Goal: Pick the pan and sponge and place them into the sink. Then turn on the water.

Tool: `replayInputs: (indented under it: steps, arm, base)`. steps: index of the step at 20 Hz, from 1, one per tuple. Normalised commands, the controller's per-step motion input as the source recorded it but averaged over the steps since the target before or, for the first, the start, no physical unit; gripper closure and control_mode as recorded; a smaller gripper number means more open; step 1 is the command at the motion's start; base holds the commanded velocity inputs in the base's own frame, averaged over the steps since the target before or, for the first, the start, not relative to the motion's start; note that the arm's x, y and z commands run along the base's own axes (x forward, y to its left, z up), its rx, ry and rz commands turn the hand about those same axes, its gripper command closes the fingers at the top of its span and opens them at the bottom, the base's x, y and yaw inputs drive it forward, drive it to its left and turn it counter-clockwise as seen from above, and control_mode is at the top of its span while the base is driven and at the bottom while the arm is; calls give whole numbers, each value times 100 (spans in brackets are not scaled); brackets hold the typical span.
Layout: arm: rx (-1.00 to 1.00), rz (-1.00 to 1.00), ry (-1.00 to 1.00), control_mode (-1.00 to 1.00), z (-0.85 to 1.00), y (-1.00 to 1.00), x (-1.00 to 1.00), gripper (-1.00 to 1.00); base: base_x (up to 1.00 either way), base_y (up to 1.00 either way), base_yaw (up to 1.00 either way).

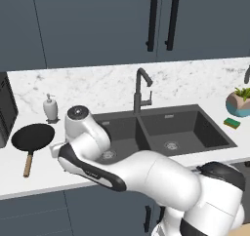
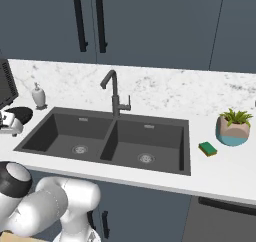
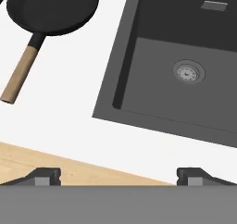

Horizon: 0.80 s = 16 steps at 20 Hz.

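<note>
While the arm hangs over the front edge of the counter (image 1: 44, 174), the pan (image 1: 33, 136) sits flat on the white worktop left of the sink (image 1: 195, 132), well clear of the basin rim. It's a round black frying pan with a straight light-brown wooden handle; in the left base view the handle points toward the counter's front edge, and a short dark neck joins it to the bowl. From the hand view it's up in the top left corner, nothing in it, and the left basin with its round metal drain lies beside it.

The gripper (image 3: 118, 177) is spread wide — both dark fingertips (image 3: 46, 176) stand far apart at the bottom of the hand view with nothing between them, and it's not touching the pan.

The sponge (image 2: 207, 148) is way over on the other side, on the counter right of the sink, just beside a potted plant (image 2: 233, 128) — small, green on top with a yellow layer under it. Both basins are dark grey and matte. The angular faucet (image 2: 114, 93) stands behind the divider, and a white soap dispenser (image 1: 50, 108) sits behind the pan near the backsplash.
</note>
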Motion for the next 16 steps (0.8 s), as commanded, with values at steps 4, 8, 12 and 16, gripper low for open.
replayInputs:
  steps: [4,8,12,16]
  arm:
    - [9,3,-1,-100,-25,37,0,-100]
    - [8,4,-7,-100,-8,43,0,-100]
    - [6,2,-7,-100,-4,45,0,-100]
    - [4,0,-1,-100,-6,41,0,-100]
  base:
    - [0,0,0]
    - [0,0,0]
    - [0,0,0]
    - [0,0,0]
